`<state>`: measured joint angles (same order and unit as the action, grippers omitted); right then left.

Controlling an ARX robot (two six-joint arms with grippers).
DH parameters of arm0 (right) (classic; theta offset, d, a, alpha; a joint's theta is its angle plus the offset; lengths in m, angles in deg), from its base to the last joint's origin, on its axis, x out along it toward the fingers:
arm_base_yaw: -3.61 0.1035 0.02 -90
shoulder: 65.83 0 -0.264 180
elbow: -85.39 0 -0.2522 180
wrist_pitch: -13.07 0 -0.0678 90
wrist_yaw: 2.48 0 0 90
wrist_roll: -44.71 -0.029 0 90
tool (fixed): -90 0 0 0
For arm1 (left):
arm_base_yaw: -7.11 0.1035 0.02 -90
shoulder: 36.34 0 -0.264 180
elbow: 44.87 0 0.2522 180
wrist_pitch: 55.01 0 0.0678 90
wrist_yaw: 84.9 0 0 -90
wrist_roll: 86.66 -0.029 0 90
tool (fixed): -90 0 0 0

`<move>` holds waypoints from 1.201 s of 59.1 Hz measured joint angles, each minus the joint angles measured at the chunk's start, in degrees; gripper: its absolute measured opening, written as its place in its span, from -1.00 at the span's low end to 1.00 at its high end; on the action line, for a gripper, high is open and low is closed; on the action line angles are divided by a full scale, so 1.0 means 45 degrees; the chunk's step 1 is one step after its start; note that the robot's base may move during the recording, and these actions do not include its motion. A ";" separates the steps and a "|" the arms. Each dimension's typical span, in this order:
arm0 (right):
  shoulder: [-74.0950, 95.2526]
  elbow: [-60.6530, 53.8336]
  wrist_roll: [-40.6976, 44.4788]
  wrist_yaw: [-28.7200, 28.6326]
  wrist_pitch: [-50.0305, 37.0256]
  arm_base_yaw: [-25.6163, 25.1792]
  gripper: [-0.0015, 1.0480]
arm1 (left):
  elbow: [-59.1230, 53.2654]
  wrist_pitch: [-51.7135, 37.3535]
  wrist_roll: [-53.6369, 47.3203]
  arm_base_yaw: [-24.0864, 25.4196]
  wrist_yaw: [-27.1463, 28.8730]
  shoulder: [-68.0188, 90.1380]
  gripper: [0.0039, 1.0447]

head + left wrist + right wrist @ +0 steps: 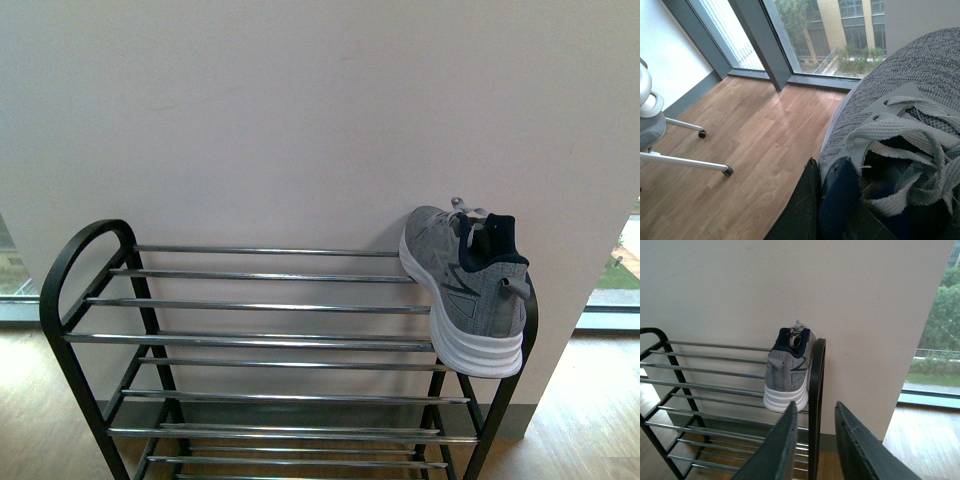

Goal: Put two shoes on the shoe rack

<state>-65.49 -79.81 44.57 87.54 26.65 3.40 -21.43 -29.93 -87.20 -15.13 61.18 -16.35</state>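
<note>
In the front view you see the shoe rack against a pale wall, with one grey sneaker on its top tier at the right end, toe to the wall and heel hanging over the front bar; neither arm shows here. In the left wrist view a second sneaker fills the frame right at the left gripper, above the wooden floor. One dark finger presses the outside of its navy collar, so the jaws look clamped on it. In the right wrist view your right gripper has its jaws apart with no shoe between them. The racked sneaker sits well beyond them, against the rack's end post.
</note>
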 joint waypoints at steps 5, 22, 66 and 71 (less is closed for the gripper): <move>-0.0005 0.0000 -0.0005 0.0000 0.0000 0.0000 -0.21 | 0.0000 0.0000 0.0005 0.0000 0.0005 0.0000 -0.98; -0.0010 0.0000 -0.0005 -0.0044 0.0005 0.0000 0.76 | 0.0000 0.0000 0.0000 0.0000 0.0121 0.0000 -0.98; -0.0015 0.0000 -0.0005 0.0034 0.0024 0.0034 0.82 | 0.9714 -0.2730 0.6882 0.2749 -0.9146 1.5402 -0.98; -0.0015 0.0000 -0.0005 0.0039 0.0024 0.0034 0.82 | 1.1011 -0.1962 0.7291 0.2341 -0.9151 1.6553 -0.98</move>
<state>-65.55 -79.81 44.55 87.71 26.76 3.55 28.12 -38.76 -54.39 -4.60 20.00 58.14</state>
